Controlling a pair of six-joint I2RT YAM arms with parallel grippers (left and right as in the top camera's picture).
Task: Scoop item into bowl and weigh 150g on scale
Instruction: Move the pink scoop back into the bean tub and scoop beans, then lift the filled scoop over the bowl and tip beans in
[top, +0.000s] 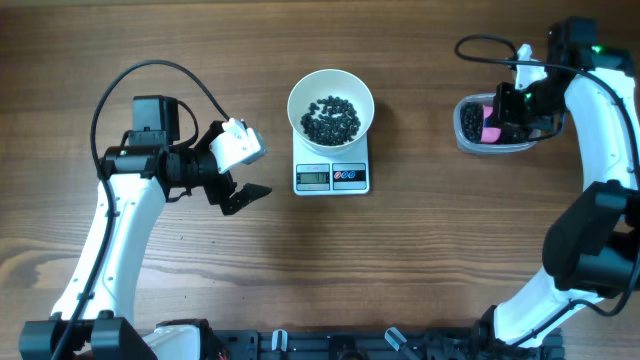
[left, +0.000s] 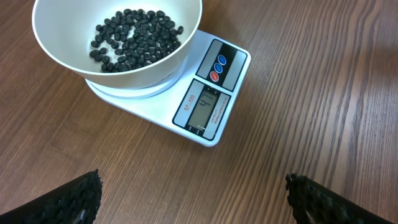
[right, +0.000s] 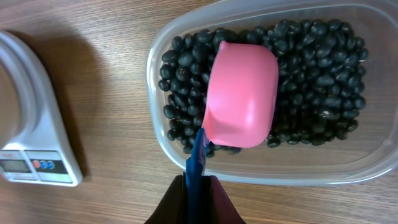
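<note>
The white bowl stands on the white scale and holds a small heap of black beans. More black beans fill a clear plastic tub at the right. My right gripper is shut on the blue handle of a pink scoop whose cup lies bottom-up over the tub's beans. My left gripper hangs open over bare wood, left of the scale, with nothing between its fingers.
The scale's display is lit, with three round buttons beside it. A black cable loops above the left arm. The right arm's base stands at the front edge of the wooden table.
</note>
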